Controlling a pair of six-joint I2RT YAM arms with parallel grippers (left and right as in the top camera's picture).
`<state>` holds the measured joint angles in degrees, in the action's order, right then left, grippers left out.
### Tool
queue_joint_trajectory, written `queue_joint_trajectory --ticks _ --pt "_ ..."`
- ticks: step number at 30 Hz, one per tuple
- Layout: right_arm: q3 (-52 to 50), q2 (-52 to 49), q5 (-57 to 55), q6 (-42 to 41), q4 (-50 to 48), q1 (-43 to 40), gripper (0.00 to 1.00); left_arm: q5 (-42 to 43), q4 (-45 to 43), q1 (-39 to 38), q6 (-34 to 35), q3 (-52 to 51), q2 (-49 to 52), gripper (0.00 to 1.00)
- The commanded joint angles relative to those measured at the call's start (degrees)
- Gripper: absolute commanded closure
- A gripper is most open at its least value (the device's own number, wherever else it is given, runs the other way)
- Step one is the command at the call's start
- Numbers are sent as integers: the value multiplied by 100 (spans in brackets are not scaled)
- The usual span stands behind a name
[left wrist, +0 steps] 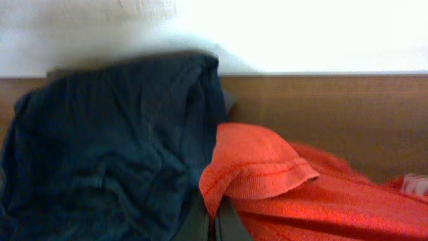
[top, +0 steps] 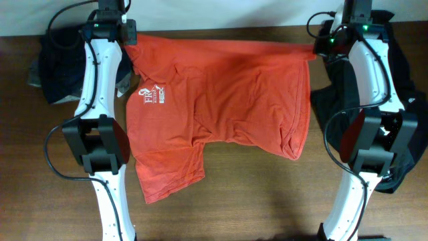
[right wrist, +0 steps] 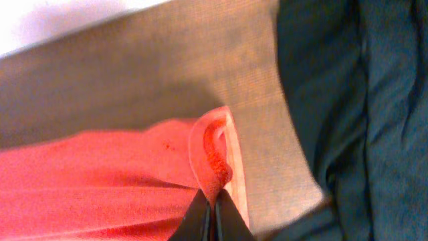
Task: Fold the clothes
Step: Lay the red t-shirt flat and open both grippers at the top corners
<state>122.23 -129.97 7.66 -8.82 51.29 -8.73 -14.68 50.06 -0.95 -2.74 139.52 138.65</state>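
Orange T-shirt (top: 221, 87), left gripper (left wrist: 212, 224), right gripper (right wrist: 212, 217) clamped

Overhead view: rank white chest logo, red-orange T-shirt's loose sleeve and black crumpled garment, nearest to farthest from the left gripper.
1. White chest logo, just below.
2. Loose red-orange sleeve, lower left.
3. Black crumpled garment, far right.

Only print I can spot from here is the small white logo (top: 151, 96) on the chest of the orange T-shirt (top: 227, 94). It's sideways and way too tiny for me to read more than a few letters.
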Motion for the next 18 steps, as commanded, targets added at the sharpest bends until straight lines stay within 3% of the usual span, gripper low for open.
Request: queue_joint_trajectory --ticks 1,11,18 --pt "26 321 11 -63 367 -63 96 -50 476 20 59 125 -103 99" --pt "24 505 22 -39 1589 -103 96 212 2153 22 258 155 -118 99" --pt "15 494 -81 -39 1668 -105 96 490 2398 22 254 151 -94 99"
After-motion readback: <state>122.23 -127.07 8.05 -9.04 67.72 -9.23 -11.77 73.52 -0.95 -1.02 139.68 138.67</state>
